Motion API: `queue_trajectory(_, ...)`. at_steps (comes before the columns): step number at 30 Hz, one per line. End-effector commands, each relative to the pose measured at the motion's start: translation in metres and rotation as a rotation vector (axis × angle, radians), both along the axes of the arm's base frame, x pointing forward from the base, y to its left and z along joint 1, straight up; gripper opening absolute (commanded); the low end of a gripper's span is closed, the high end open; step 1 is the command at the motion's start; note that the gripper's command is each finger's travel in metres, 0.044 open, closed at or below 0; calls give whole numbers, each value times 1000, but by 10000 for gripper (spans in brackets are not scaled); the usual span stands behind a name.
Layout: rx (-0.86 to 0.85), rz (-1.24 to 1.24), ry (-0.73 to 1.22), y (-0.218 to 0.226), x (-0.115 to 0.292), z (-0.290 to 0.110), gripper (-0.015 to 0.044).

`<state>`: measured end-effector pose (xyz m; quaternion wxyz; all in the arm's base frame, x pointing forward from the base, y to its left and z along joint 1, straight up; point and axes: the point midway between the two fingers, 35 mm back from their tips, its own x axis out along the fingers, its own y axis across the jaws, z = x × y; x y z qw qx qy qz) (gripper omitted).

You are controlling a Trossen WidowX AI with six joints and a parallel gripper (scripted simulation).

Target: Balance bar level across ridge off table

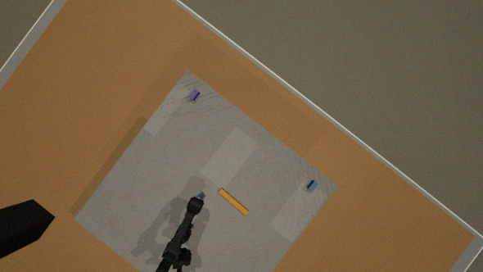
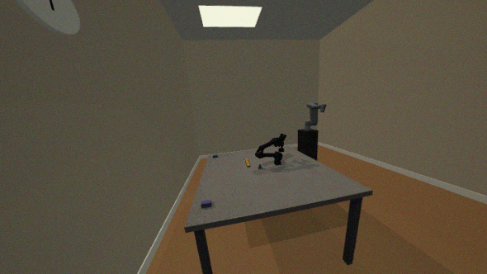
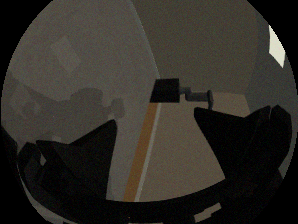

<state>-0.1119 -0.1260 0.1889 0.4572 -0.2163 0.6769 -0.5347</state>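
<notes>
Bar (image 1: 233, 201) flat on bench (image 1: 135, 184), mid-bench, just beside pincer (image 1: 200, 196). Ridge piece beneath pincer. Two small blocks (image 1: 194, 95) (image 1: 312, 185) on bench, near separate corners, well apart.

Matt, faintly speckled grey table (image 1: 143, 184); flat, matt orange bar (image 1: 233, 201), smooth; dull black arm (image 1: 182, 229), no shine; matt purple block (image 1: 194, 95) and blue block (image 1: 312, 186); smooth orange-brown floor (image 1: 82, 82), slightly grainy.
</notes>
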Motion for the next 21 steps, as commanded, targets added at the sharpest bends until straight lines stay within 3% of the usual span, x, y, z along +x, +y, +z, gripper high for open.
queue_trajectory(1, 1, 2, -1, 0, 0, 0, 374)
queue_trajectory(4, 8, 28, -14, -3, 3, 2, 315)
queue_trajectory(21, 73, 210, -108, -27, 21, 10, 315)
